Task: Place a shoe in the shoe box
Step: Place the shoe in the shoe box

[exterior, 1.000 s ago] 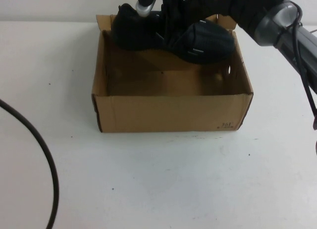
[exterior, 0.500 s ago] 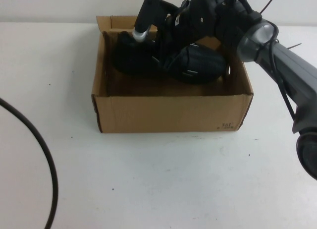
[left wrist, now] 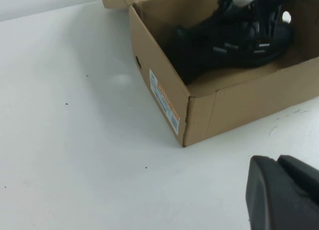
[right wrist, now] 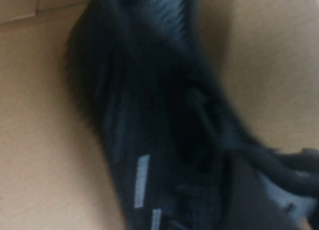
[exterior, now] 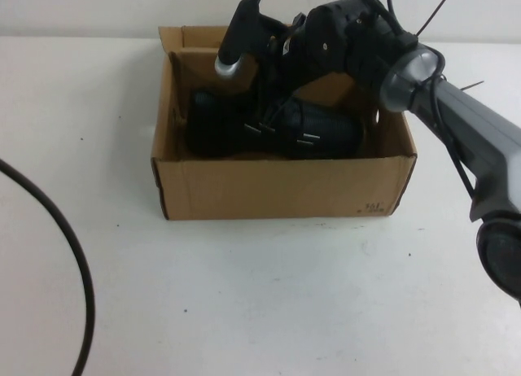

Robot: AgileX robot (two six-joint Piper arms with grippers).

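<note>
The soft black lace-up shoe (exterior: 273, 130) lies inside the open brown cardboard shoe box (exterior: 281, 185) on the white table (exterior: 269, 295). The right tool (exterior: 273, 107) grips its bendy top (best hold there). The left tool (left wrist: 284, 192) waits beside the box, pressed together.

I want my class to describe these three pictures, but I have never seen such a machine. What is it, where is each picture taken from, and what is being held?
It is a two-armed robot. One camera looks down from above; one sits on each wrist. A cardboard shoe box stands on the white table. The right gripper reaches inside it, gripping a black shoe low in the box. The right wrist camera shows that shoe up close. The left gripper waits above the table beside the box, fingers together. A black cable lies at the left.
</note>
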